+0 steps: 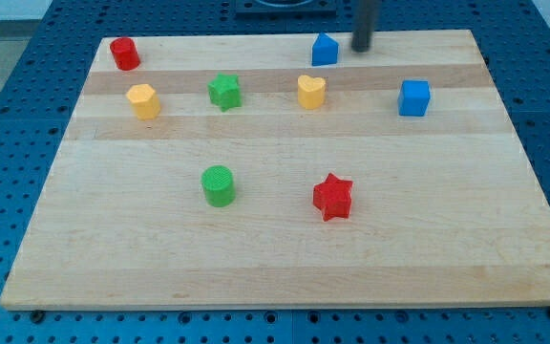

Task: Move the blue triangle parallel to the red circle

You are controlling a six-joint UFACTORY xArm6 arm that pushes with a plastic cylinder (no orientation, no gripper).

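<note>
The blue triangle [325, 49] stands near the view's top edge of the wooden board, right of centre. The red circle [124, 53] stands at the board's top left corner, at about the same height in the view as the triangle. My tip [362, 49] is just to the right of the blue triangle, a small gap apart from it, near the board's top edge.
A yellow hexagon [143, 100], a green star [224, 91], a yellow heart [311, 92] and a blue cube [414, 97] form a row below. A green cylinder [219, 184] and a red star [332, 197] sit lower. The wooden board [275, 268] lies on a blue pegboard.
</note>
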